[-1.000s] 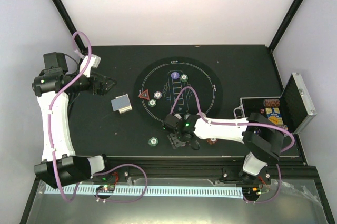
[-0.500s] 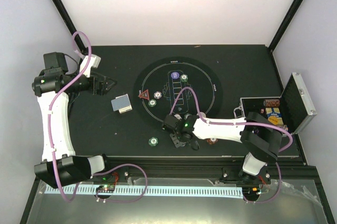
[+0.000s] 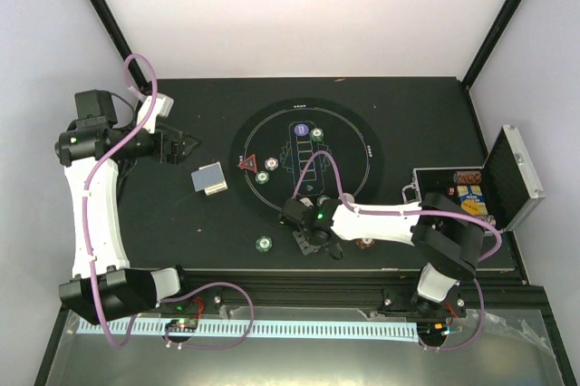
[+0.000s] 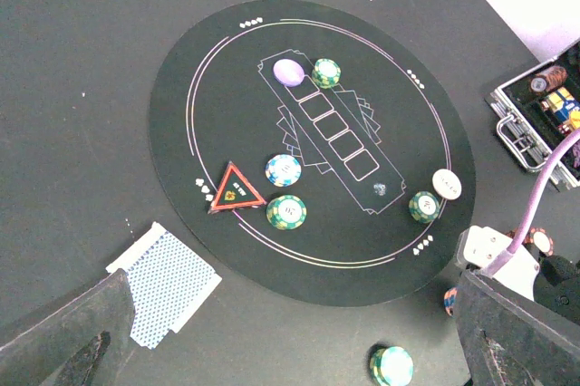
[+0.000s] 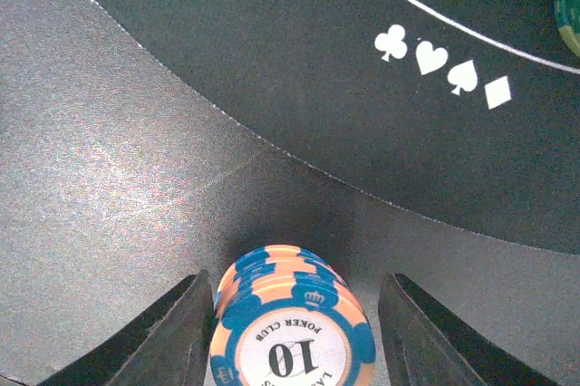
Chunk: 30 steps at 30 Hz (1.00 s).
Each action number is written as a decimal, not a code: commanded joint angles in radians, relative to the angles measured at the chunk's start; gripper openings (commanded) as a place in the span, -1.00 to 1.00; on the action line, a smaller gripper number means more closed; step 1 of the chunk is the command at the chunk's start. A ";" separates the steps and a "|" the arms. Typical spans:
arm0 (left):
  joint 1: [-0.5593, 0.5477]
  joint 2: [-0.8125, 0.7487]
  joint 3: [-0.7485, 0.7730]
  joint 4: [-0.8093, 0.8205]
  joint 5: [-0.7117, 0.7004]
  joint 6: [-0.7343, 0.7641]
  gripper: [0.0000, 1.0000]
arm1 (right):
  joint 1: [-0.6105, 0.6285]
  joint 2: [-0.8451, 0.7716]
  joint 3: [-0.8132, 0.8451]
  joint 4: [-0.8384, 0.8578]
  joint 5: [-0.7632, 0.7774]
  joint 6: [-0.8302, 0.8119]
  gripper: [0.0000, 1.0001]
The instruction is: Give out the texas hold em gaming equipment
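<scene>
Right gripper [image 3: 313, 239] barely shifted at the mat [image 3: 353, 132] near rim. Its jaws are spread astride the chip stack [image 5: 290, 332], standing on the table [image 3: 181, 223] just off the mat, probably a player's stake. Left gripper [image 3: 178, 146] spread, empty, parked clear.

glossy plastic chip stack [image 5: 290, 336], matt speckled table [image 5: 109, 178]

White arm links [image 3: 91, 214], black joint housings [image 3: 95, 105], looping lilac cables [image 4: 535, 207], small green indicator lights [image 3: 319, 216], matte black wedge-shaped jaws
</scene>
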 commanded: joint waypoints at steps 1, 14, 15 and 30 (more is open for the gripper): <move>0.007 -0.012 0.033 0.014 0.014 -0.002 0.98 | 0.003 -0.002 -0.011 0.014 0.021 0.007 0.03; 0.007 -0.014 0.036 0.012 0.013 -0.001 0.98 | 0.003 -0.046 0.043 -0.042 0.044 -0.007 -0.45; 0.007 -0.015 0.037 0.013 0.014 -0.001 0.98 | 0.001 -0.055 0.054 -0.058 0.047 -0.012 -0.45; 0.007 -0.003 0.037 0.014 0.015 -0.005 0.98 | -0.375 0.040 0.426 -0.150 0.093 -0.250 -0.49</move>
